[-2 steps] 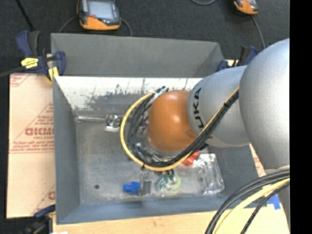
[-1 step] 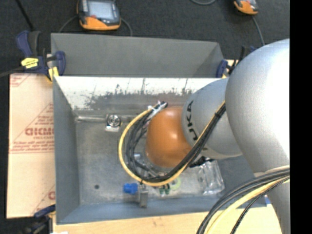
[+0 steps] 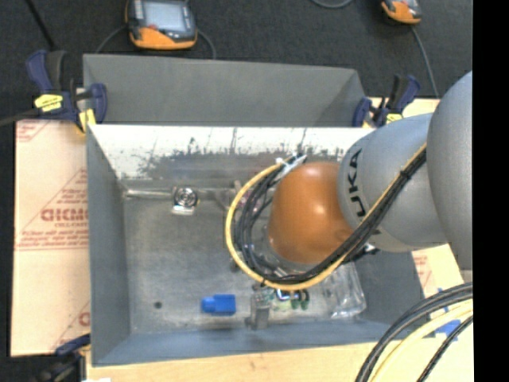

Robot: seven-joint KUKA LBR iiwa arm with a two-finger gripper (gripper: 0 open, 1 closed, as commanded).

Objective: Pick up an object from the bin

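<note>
My gripper (image 3: 259, 307) reaches down near the bin's front wall, just under the arm's orange cover. A small blue block (image 3: 218, 304) lies on the bin floor a little to its left, apart from it. Right beside the gripper on the other side sits a small thing with green and white parts (image 3: 289, 298), partly hidden by the arm. A crumpled clear plastic bag (image 3: 347, 291) lies further right at the front right of the bin.
A small round silver metal piece (image 3: 184, 199) rests near the back wall at the left. The arm with its orange cover and looped cables covers the bin's right middle. The rest of the left half of the floor is bare.
</note>
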